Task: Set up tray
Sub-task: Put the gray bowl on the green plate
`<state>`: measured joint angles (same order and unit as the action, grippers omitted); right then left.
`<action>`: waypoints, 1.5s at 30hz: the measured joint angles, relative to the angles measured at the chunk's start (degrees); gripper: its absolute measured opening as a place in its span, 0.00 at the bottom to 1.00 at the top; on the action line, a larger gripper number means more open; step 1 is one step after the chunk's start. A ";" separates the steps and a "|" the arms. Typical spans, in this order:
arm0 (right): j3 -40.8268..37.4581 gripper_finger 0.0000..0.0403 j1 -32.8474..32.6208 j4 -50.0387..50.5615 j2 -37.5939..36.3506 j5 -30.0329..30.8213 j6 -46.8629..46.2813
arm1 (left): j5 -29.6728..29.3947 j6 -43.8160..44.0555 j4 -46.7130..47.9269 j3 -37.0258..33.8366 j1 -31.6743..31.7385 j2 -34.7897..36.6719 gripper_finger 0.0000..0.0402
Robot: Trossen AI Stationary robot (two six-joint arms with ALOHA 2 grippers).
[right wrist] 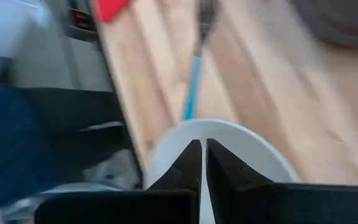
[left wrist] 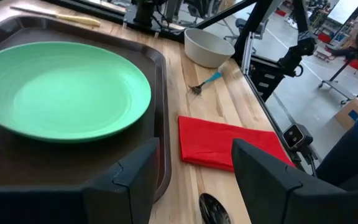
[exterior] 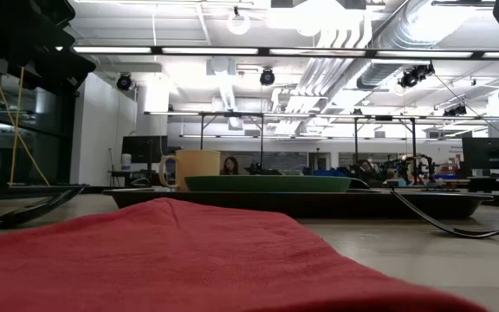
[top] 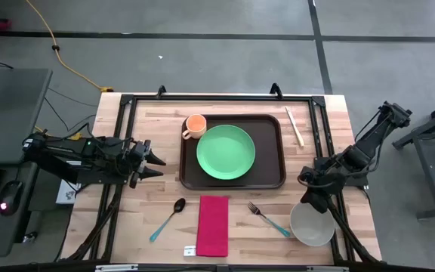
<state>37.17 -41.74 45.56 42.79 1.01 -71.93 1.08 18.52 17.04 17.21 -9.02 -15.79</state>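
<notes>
The dark brown tray [top: 274, 177] lies at the table's middle, its base flat on the wood. It bears a green plate [top: 226, 152] and an orange cup [top: 195, 125]. A white bowl [top: 312, 224] stands at the near right. My right gripper [top: 309, 202] is shut and slants down over the bowl's far-left rim [right wrist: 185, 127]; I see no touch. My left gripper [top: 154, 162] is open and level, left of the tray, pointing at it, with nothing between its fingers [left wrist: 135, 180].
Near the table's front edge lie a spoon [top: 168, 219], a red napkin [top: 213, 224] and a blue-handled fork [top: 269, 219]. A pale-handled knife lies right of the tray. A black frame [top: 127, 102] runs around the table top.
</notes>
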 joint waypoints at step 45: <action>23.43 0.00 0.03 31.08 22.20 -2.18 22.67 | -0.02 -0.35 1.17 -0.02 -0.01 0.00 0.57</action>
<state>60.60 -41.70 76.64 64.99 -1.17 -49.26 1.06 18.17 18.21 17.19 -9.02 -15.79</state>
